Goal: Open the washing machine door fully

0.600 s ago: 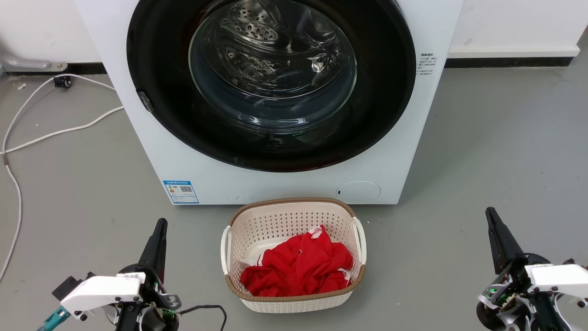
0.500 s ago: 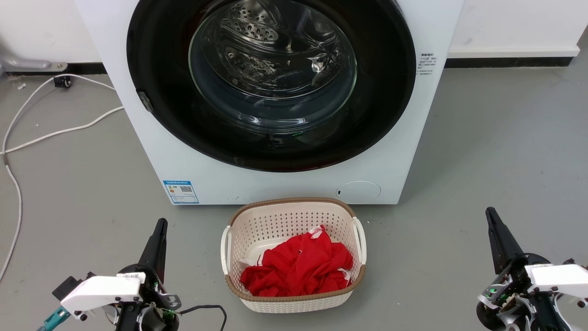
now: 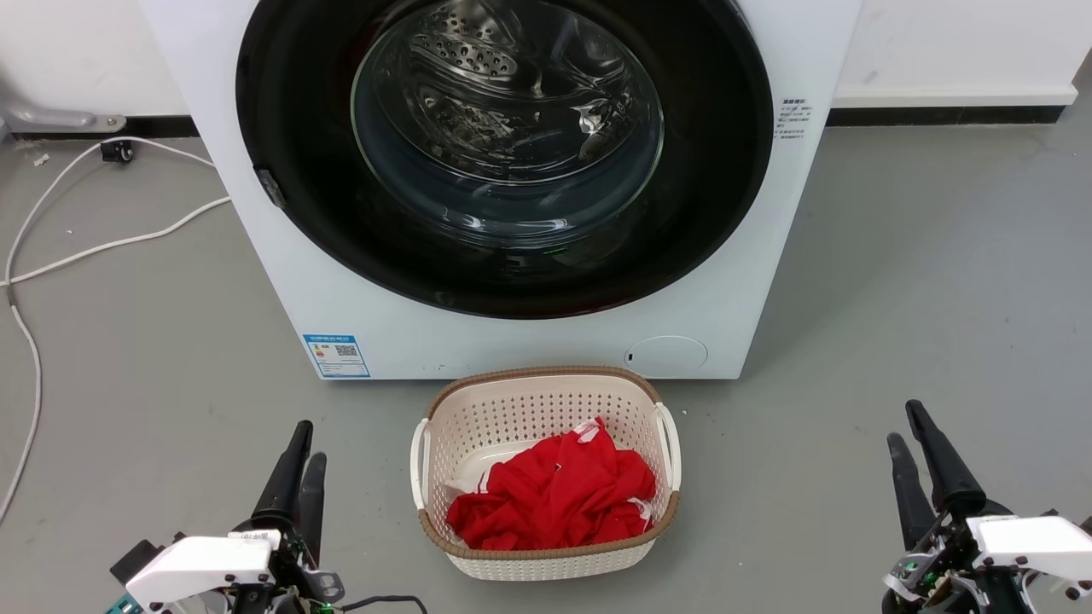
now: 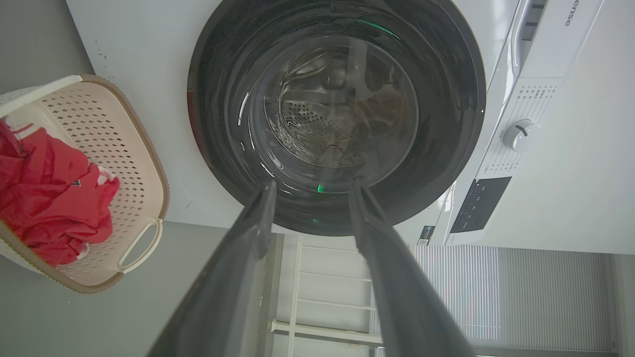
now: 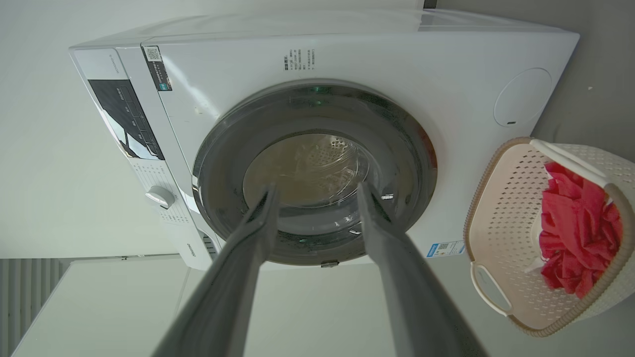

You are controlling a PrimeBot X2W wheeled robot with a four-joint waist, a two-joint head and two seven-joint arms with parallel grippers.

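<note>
Washing machine door (image 3: pixel 503 153) sits flat against the white machine front (image 3: pixel 478 341), its glossy black ring nearly as wide as the machine. The steel drum is visible through the clear glass bowl. In the head view you get a small grey latch (image 3: pixel 271 189) on the door's left edge. You also get a blue label (image 3: pixel 335 355) and a round flap (image 3: pixel 665 354) low on the front, and a white cable (image 3: pixel 111 243) trailing over the grey floor (image 3: pixel 921 281) to the left.

Just in front of the machine stands a cream perforated basket (image 3: pixel 546 381) holding red cloth (image 3: pixel 554 495).

Your left pincer (image 3: pixel 309 443) is at the lower left and your right pincer (image 3: pixel 903 422) at the lower right. Both are well apart from the door and flank the basket.

The wrist views tell you more about the fingers: each pincer is spread with a clear gap, holding nothing, and the door's glass is framed between the tips. The left wrist view adds the top of the machine, with a white knob (image 4: pixel 518 135) and a dark control panel (image 4: pixel 478 203). The right wrist view looks along the door from the other side and shows it lying flush.
</note>
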